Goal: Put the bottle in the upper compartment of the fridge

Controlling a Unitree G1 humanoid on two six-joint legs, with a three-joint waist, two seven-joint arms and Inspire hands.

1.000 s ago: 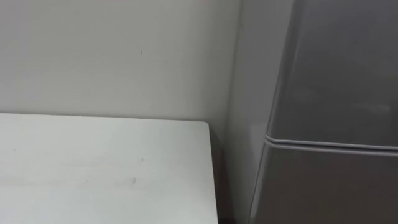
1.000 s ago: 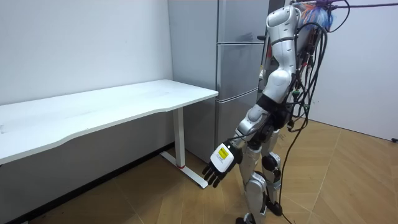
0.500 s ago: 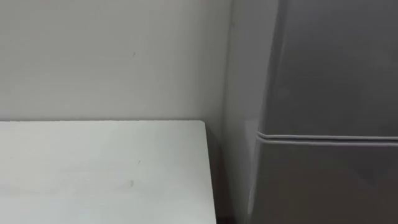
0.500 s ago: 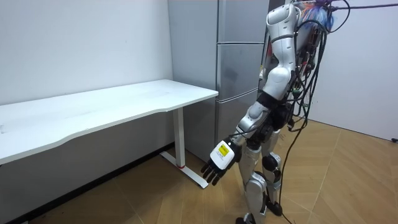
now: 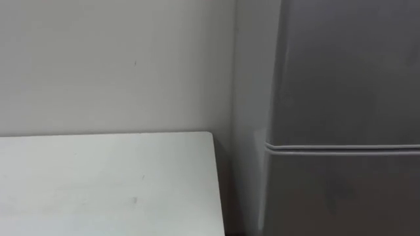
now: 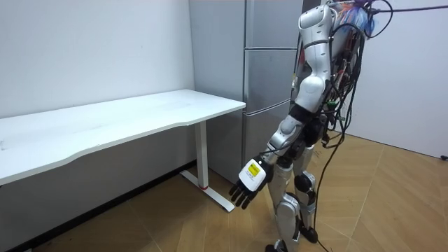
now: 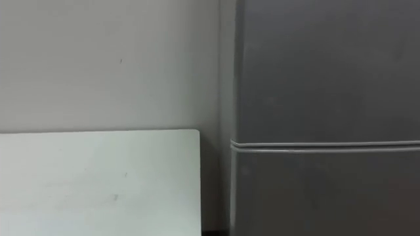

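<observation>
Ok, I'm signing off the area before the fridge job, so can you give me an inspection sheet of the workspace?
Surface: table, white, nothing on it.
Job's things: fridge, grey, doors shut; the robot stands close before it.
Clutter: nothing seen.
Hands: left hand hangs low beside the robot, fingers straight, holding nothing.
Cables: nothing seen apart from the robot's own.
Surroundings: plain wall behind the table, which stands right beside the fridge; wood floor.
</observation>
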